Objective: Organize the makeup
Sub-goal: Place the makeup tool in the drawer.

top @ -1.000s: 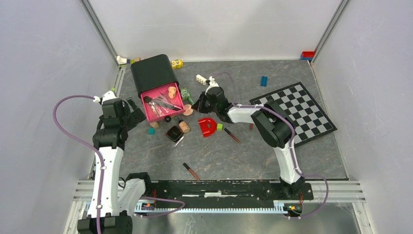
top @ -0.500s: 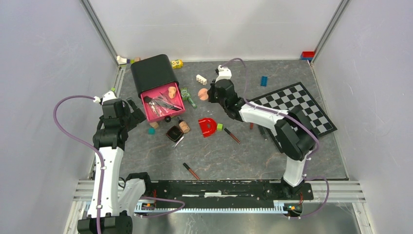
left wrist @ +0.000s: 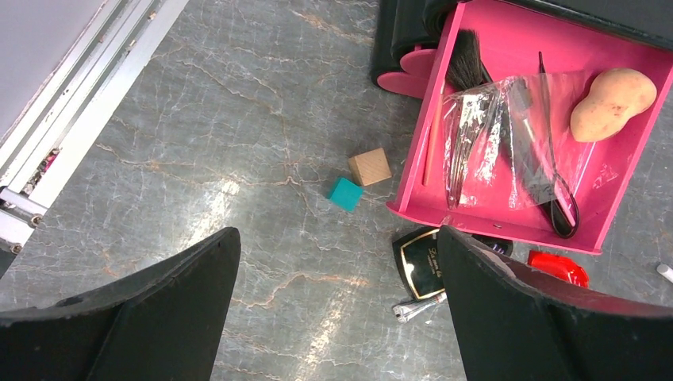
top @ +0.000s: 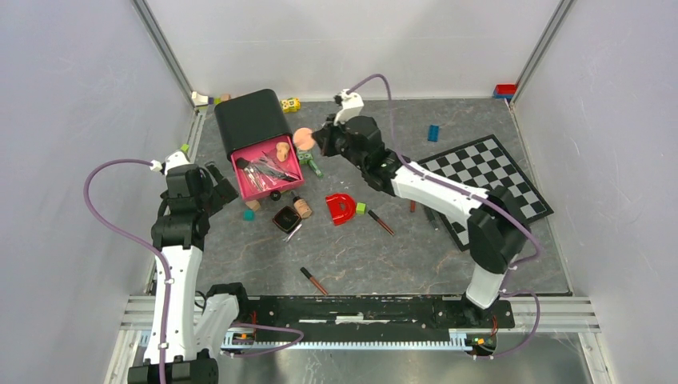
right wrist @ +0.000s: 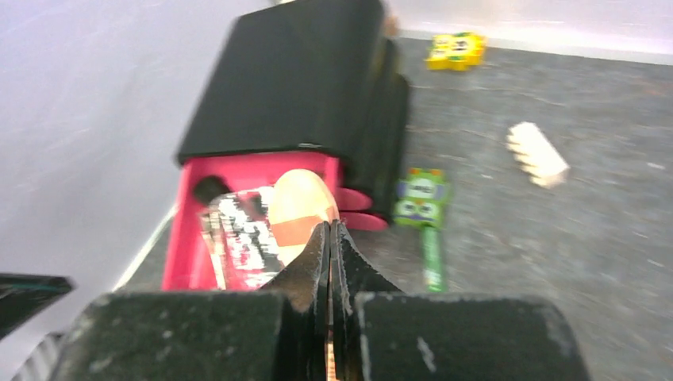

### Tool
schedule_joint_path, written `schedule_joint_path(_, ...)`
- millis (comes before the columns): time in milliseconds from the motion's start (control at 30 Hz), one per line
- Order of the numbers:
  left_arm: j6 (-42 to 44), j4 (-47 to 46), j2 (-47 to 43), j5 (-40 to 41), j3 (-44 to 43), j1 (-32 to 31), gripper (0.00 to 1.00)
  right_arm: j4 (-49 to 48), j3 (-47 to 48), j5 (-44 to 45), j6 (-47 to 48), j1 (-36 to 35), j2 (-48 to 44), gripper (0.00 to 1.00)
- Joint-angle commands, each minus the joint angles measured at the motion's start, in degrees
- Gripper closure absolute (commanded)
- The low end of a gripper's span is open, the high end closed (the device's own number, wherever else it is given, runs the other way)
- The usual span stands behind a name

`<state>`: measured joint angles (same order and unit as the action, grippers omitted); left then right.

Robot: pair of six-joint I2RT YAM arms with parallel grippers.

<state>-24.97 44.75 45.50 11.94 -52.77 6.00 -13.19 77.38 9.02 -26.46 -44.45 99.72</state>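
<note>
Raised since a second ago, the right hand (top: pixel 314 141) clenches a peach sponge (top: pixel 303 138) beside the pink drawer (left wrist: pixel 508 40), upper centre; the left hand (left wrist: pixel 337 238) is released.

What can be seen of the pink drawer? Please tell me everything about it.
The pink drawer looks like glossy plastic, a shallow open tray with low walls. It stands pulled out of the black case, toward the arms, and rests on the grey table. Inside lie a black brush, a clear plastic packet and a peach sponge. A black compact lies by its front wall.
</note>
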Motion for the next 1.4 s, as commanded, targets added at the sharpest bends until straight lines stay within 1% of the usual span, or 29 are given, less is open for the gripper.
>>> schedule_joint_path(0,0.98,-0.19,-0.23,1.59,-0.8,0.06,0.0,-0.59,7.89,-8.83,-1.75,-3.44,6.13,1.0)
schedule_joint_path(67,0.98,-0.21,-0.23,1.59,-0.75,0.06,0.0,-1.23,9.95,-11.83,-2.34,-4.6,8.48,1.0)
schedule_joint_path(267,0.98,-0.5,0.38,1.26,-0.67,0.06,0.0,-1.53,16.7,-15.99,-3.71,-6.91,15.01,1.0)
schedule_joint_path(500,0.98,-0.63,0.38,1.04,-0.57,0.03,0.0,0.12,23.5,-17.38,-4.77,-7.67,21.81,1.0)
schedule_joint_path(633,0.98,-0.79,0.48,0.8,-0.58,0.06,0.0,1.18,24.72,-17.17,-4.74,-7.78,23.97,1.0)
schedule_joint_path(800,0.98,-0.81,0.45,0.85,-0.58,0.1,0.0,1.95,23.89,-16.25,-3.73,-7.85,24.86,1.0)
schedule_joint_path(867,0.98,-0.81,0.56,0.79,-0.58,0.06,0.0,2.03,23.62,-16.99,-3.42,-7.86,24.92,0.96)
schedule_joint_path(900,0.98,-0.85,0.52,0.75,-0.58,0.06,0.0,1.99,23.45,-15.97,-3.41,-7.84,24.92,0.93)
schedule_joint_path(1000,0.98,-0.81,0.36,0.86,-0.58,0.07,0.0,2.04,23.53,-15.66,-2.79,-7.84,24.53,0.77)
schedule_joint_path(1100,0.98,-0.72,0.13,0.94,-0.49,0.06,0.0,2.31,23.73,-14.32,-1.25,-7.81,23.09,0.67)
schedule_joint_path(1233,0.98,-0.8,-0.01,1.12,-0.49,0.11,0.0,4.21,24.12,-12.05,2.98,-7.75,20.06,0.65)
schedule_joint_path(1367,0.81,-0.98,0.27,0.94,-0.4,0.02,0.0,4.03,19.01,-9.39,7.29,-7.65,14.29,0.64)
